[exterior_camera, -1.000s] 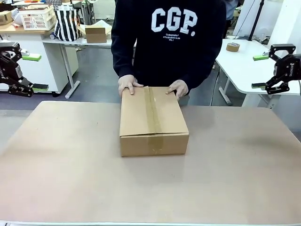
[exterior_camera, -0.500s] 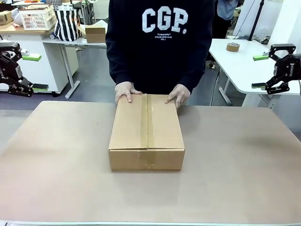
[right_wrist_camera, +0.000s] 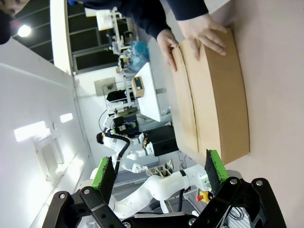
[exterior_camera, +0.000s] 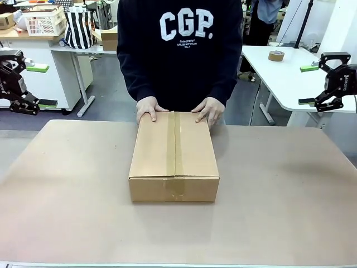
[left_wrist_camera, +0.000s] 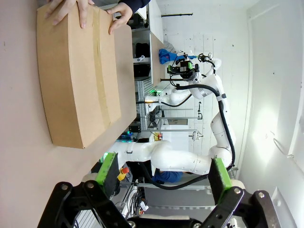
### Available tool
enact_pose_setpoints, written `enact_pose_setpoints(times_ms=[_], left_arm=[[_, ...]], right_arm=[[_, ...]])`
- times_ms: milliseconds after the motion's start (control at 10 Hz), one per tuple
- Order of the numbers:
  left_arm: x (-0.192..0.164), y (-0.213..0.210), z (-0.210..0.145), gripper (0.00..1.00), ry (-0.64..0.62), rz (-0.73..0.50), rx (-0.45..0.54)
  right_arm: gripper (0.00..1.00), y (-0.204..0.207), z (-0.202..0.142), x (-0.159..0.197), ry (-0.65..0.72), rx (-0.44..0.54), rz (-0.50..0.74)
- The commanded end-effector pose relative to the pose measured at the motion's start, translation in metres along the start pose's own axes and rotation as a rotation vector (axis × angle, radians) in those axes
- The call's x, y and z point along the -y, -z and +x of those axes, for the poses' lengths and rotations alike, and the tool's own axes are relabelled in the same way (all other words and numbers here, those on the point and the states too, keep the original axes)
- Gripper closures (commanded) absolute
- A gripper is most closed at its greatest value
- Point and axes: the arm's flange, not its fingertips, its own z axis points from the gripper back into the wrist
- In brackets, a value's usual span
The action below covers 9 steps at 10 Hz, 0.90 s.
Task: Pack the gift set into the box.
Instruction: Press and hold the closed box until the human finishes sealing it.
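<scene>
The brown box (exterior_camera: 174,156) lies in the middle of the table with its flaps closed and a tape strip along the top seam. Both of the person's hands (exterior_camera: 149,108) rest on its far edge. The box also appears in the left wrist view (left_wrist_camera: 78,76) and the right wrist view (right_wrist_camera: 213,95). My left gripper (exterior_camera: 34,85) hangs open at the far left, well away from the box. My right gripper (exterior_camera: 308,85) hangs open at the far right, also clear of it. The gift set is out of view.
The tan table (exterior_camera: 279,201) has wide bare room on both sides of the box. Behind stand a white side table with a tape roll (exterior_camera: 275,55) and a desk with a basket (exterior_camera: 43,21) and a small carton (exterior_camera: 111,39).
The person slid the box toward me and straightened it, then stepped slightly left. Both hands stay on its far edge. Neither arm has moved.
</scene>
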Motion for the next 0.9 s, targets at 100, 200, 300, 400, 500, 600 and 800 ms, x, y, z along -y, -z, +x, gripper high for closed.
enact_pose_setpoints(times_ms=[100, 200, 300, 400, 500, 600, 800], left_arm=[[0.0, 0.002, -0.002, 0.0, 0.015, -0.029, 0.01], [0.0, 0.002, -0.002, 0.0, 0.015, -0.029, 0.01], [0.0, 0.002, -0.002, 0.0, 0.015, -0.029, 0.01], [0.0, 0.002, -0.002, 0.0, 0.015, -0.029, 0.01], [0.0, 0.0, 0.0, 0.0, 0.0, 0.0, 0.0], [0.004, 0.025, 0.013, 0.0, 0.159, 0.071, 0.04], [0.018, 0.095, 0.02, 0.0, 0.576, 0.089, -0.043]], right_arm=[[0.0, 0.0, -0.004, -0.001, 0.009, -0.001, 0.013], [0.0, 0.0, -0.004, -0.001, 0.009, -0.001, 0.013], [0.0, 0.0, -0.004, -0.001, 0.009, -0.001, 0.013], [0.0, 0.0, -0.004, -0.001, 0.009, -0.001, 0.013], [0.0, 0.0, 0.0, 0.0, 0.0, 0.0, 0.0], [0.0, 0.029, 0.009, -0.005, -0.139, -0.029, -0.055], [0.0, 0.104, 0.007, -0.023, -0.484, -0.245, -0.017]])
